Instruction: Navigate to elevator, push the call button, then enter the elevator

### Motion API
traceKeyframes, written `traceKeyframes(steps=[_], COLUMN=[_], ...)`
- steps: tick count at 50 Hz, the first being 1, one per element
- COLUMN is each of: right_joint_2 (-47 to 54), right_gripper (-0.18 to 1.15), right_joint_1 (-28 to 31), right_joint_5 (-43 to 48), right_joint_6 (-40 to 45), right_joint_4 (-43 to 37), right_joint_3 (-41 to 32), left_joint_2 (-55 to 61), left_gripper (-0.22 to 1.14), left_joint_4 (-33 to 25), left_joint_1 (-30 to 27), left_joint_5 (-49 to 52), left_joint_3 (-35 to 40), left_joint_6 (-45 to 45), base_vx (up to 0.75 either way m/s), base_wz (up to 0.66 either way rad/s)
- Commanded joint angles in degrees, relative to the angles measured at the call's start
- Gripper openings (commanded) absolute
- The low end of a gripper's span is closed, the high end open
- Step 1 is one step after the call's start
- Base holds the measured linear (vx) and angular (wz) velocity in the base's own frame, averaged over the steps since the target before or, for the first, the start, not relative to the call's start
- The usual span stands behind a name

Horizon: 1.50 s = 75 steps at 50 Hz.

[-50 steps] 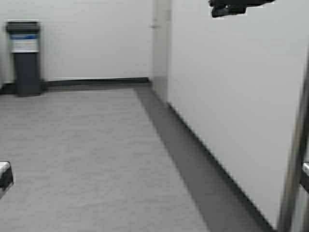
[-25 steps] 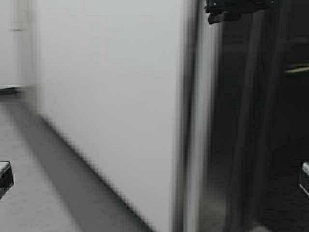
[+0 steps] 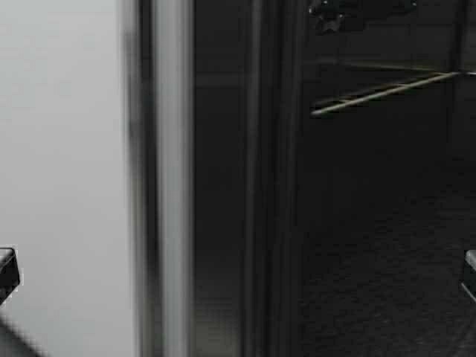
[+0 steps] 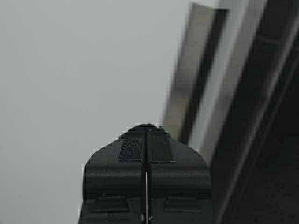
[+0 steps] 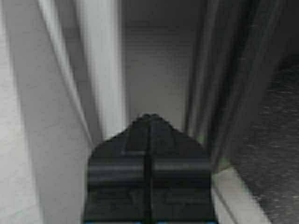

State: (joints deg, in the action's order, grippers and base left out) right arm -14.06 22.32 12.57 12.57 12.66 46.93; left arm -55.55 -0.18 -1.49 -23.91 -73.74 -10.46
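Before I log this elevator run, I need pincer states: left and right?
Left pincer: closed, holding nothing.
Right pincer: closed, holding nothing.

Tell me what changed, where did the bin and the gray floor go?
The robot turned to its right, so the whole scene slid left. The bin and gray floor left the view; the white wall now sits at the left, and the elevator stands open ahead, its handrail showing. The things themselves did not move. The left gripper and right gripper stayed shut, holding nothing.
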Motion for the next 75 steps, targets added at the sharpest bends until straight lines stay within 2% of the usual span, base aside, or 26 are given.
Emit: traceKeyframes(steps=[1, 39, 75], right_joint_2=[-0.5, 0.1, 0.2], right_gripper=[0.06, 0.06, 0.06], right_joint_1=[1.1, 2.5, 4.2], right_joint_5=[0.5, 1.9, 2.3], right_joint_6=[0.3, 0.4, 0.4], right_joint_4=[-0.2, -0.2, -0.2], right_joint_3=[-0.9, -0.2, -0.3], left_joint_2=[0.0, -4.4, -3.3], left_gripper=[0.02, 0.02, 0.02], left_joint_4=[0.3, 0.4, 0.5], left_joint_1=[-0.1, -0.1, -0.1], left_joint_5=[-0.5, -0.6, -0.7], left_joint_3=[1.1, -0.5, 0.3], left_joint_6=[0.0, -0.2, -0.5], base_vx=[0.49, 0.42, 0.41], base_wz=[-0.47, -0.57, -0.21])
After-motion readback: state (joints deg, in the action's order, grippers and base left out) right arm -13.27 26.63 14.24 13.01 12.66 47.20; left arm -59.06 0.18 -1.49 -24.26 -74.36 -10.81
